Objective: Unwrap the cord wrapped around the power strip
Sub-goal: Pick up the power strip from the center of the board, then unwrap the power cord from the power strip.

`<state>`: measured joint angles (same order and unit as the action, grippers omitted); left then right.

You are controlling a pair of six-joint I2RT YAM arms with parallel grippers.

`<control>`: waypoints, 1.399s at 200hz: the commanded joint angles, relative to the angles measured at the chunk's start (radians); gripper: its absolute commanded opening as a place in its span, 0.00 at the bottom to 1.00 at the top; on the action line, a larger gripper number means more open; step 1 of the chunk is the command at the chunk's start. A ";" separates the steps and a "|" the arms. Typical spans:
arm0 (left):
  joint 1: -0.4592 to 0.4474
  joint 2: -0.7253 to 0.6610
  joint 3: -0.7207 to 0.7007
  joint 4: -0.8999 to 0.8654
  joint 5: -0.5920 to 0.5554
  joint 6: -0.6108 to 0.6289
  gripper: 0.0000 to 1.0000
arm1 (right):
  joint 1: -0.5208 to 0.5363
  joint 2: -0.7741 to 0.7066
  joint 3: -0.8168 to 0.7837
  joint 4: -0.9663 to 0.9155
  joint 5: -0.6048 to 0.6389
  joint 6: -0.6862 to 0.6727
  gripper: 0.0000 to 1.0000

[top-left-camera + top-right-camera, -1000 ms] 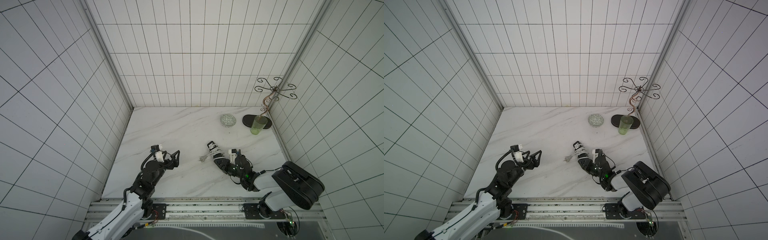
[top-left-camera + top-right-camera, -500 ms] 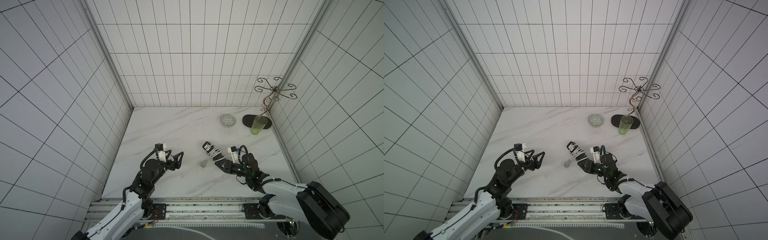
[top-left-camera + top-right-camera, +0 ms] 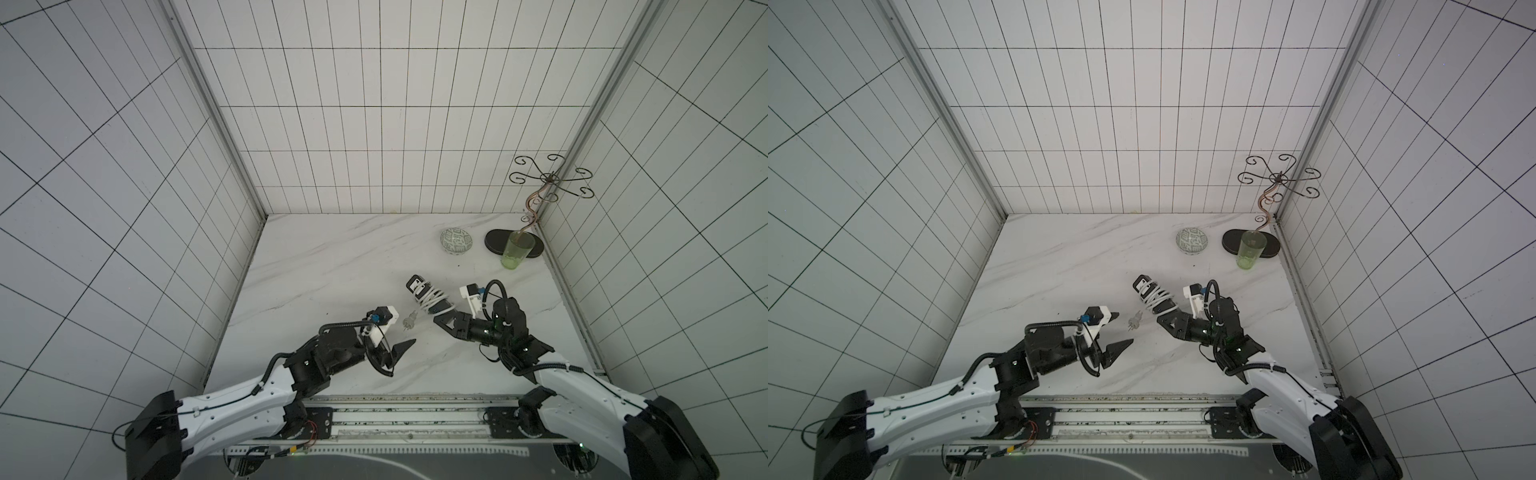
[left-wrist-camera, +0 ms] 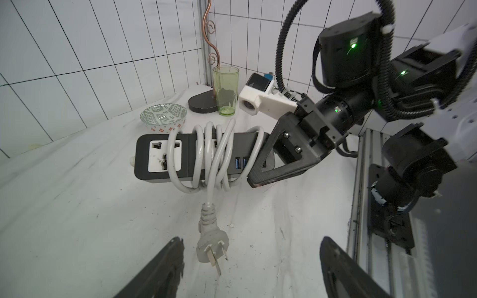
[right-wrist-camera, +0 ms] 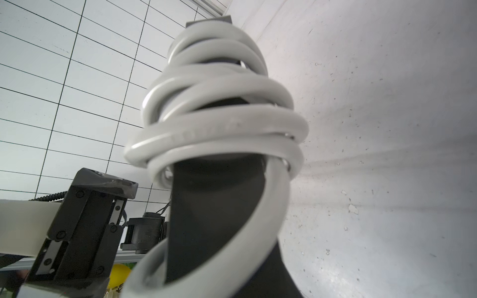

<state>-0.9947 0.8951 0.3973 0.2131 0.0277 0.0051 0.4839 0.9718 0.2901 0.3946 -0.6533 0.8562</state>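
Your right gripper (image 3: 441,322) is clamping the USB end of the power strip (image 4: 165,157), w/ its matte black wedge-shaped jaws closed tight on the bar, holding it lifted off the marble-look tabletop (image 3: 332,266). The strip is a short black rectangular bar w/ white socket faces & small blue ports; the cord (image 4: 219,152), smooth pale grey rubbery cable, is looping around its middle in several loose coils. One short tail is hanging down from the coils, ending in the grey flat-pin plug (image 4: 211,242), which is dangling free.

Your left gripper (image 4: 247,268) is sitting just above & beside that plug, jaws apart and holding nothing, not touching plug or cord; in both top views it's pointing toward the plug (image 3: 409,325).

Vs a sec ago: right arm has lifted the strip more or less straight up; left arm has come in closer to the plug, jaws narrowing a bit.

Further back: patterned ceramic bowl (image 3: 456,241), translucent green tumbler (image 3: 515,250), curly wire stand on a dark oval base (image 3: 496,245).
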 commanded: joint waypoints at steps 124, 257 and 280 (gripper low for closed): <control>-0.005 0.429 0.198 0.038 -0.220 0.124 0.62 | 0.030 -0.053 0.168 0.011 0.030 -0.013 0.00; 0.002 0.484 0.202 0.136 -0.271 0.136 0.34 | 0.064 -0.022 0.179 0.024 0.047 -0.022 0.00; 0.002 0.484 0.202 0.129 -0.259 0.140 0.27 | 0.065 -0.021 0.181 0.024 0.047 -0.022 0.00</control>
<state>-0.9955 1.3735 0.5732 0.3260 -0.2329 0.1322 0.5385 0.9569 0.3225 0.3317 -0.6029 0.8497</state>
